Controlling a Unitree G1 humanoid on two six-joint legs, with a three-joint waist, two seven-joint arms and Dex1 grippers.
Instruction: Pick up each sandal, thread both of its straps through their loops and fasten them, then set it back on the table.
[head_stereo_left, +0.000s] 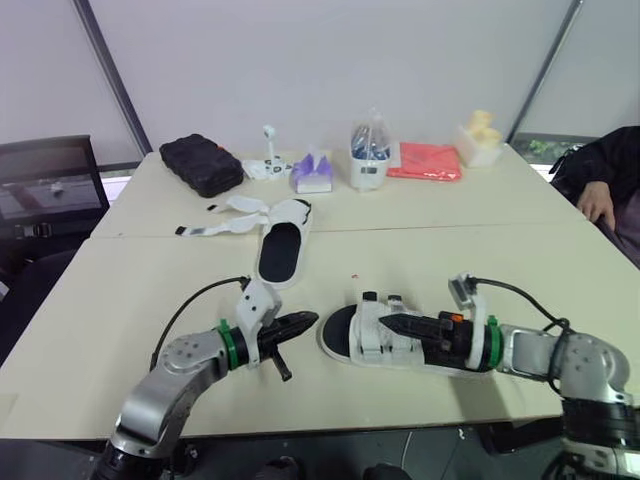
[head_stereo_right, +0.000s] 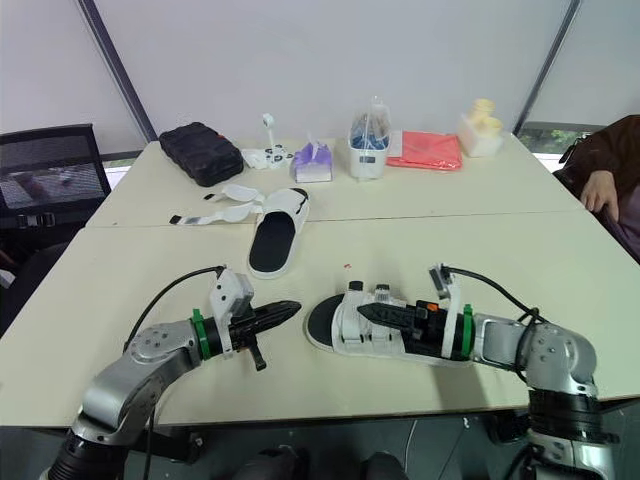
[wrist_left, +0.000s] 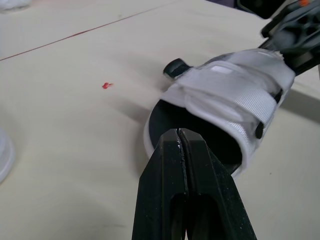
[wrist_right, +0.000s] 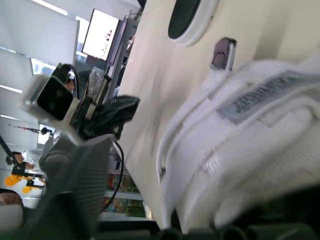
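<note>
The near sandal (head_stereo_left: 345, 335), white with a black insole, lies flat at the table's front, both white straps (head_stereo_left: 378, 328) folded across it. My right gripper (head_stereo_left: 388, 324) rests on top of those straps, fingers open and aimed left. My left gripper (head_stereo_left: 306, 321) hovers just left of the sandal's toe, shut and holding nothing; the left wrist view has its closed fingertips (wrist_left: 180, 137) in front of the sandal (wrist_left: 235, 95). A second sandal (head_stereo_left: 280, 250) lies farther back, its loose straps (head_stereo_left: 225, 225) splayed to the left.
Along the far edge stand a black bag (head_stereo_left: 200, 163), a small white device (head_stereo_left: 268, 160), a purple item (head_stereo_left: 312, 172), a bagged container (head_stereo_left: 369, 155), a red cloth (head_stereo_left: 425, 160) and a yellow object (head_stereo_left: 480, 138). A person's hand (head_stereo_left: 598, 200) shows at right, a chair (head_stereo_left: 50, 185) at left.
</note>
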